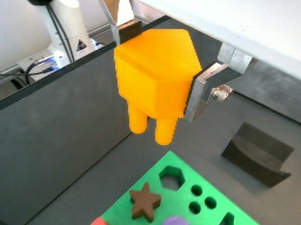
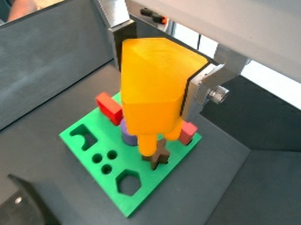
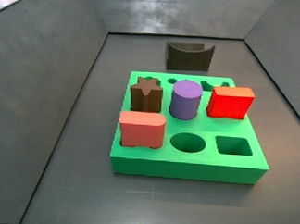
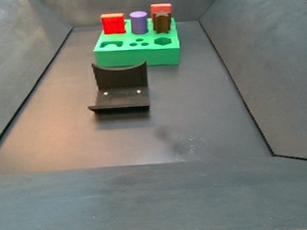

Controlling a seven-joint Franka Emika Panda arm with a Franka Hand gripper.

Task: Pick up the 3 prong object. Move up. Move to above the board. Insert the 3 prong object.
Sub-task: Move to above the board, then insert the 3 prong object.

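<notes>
In both wrist views my gripper is shut on the 3 prong object, a bright orange piece with a blocky top and narrow prongs pointing down. A silver finger presses on each side of it. I hold it in the air. The green board lies below it, and in a wrist view the prongs overlap the board's edge by the brown star. The board also shows in both side views. Neither gripper nor orange piece shows in the side views.
On the board stand a purple cylinder, a red block, a salmon block and a brown star. The dark fixture stands on the grey floor beside the board. Dark walls enclose the floor.
</notes>
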